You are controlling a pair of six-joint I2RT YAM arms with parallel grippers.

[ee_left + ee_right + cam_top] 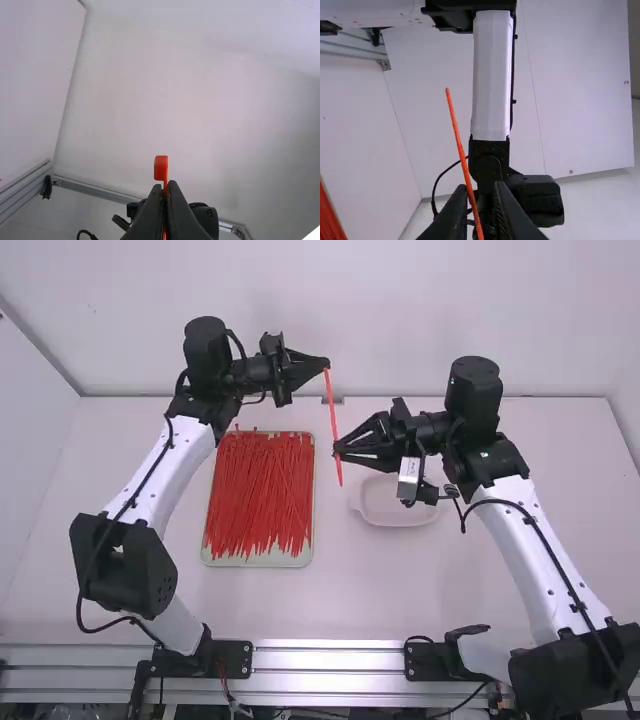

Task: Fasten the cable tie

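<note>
A single red cable tie is held nearly level above the back of the table. My left gripper is shut on its head end, and the tie's square head pokes out past the closed fingertips. My right gripper is nearer the front, level with the tie's tail. In the right wrist view the strap runs up between the two nearly shut fingers, which are closing on it.
A tray packed with dozens of loose red ties lies left of centre. A shallow white dish sits under the right gripper. The left arm's white link rises just behind the tie.
</note>
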